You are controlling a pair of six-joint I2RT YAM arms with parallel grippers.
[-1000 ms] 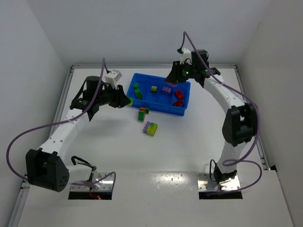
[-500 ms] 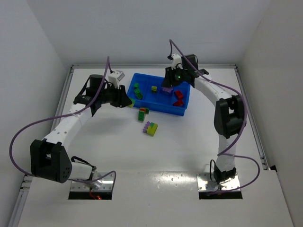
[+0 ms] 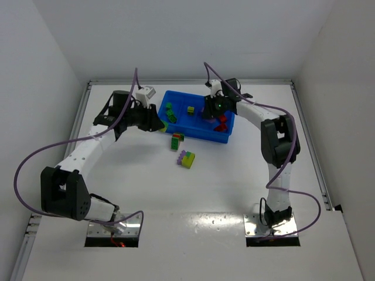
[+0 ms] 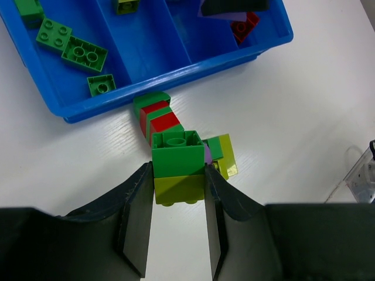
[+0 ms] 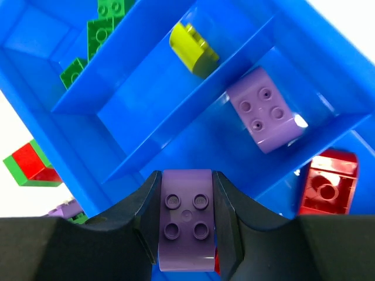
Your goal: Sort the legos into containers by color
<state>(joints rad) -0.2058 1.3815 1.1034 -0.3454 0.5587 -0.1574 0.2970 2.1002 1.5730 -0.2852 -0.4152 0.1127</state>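
Right gripper (image 5: 186,178) pinched a smooth purple four-stud brick (image 5: 186,228) over the glossy blue tray (image 5: 146,149) with its thin dividers. Left gripper (image 4: 177,175) clamped a blocky green-on-yellow-green stack (image 4: 178,170) above the white table (image 4: 304,117), just outside the tray's front wall.

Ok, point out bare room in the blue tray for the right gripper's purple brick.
Bare floor in the bright blue plastic tray, between the loose purple studded brick and the end wall below the right gripper. The compartment of the yellow-green brick is mostly bare. Crowded: the green bricks' compartment.
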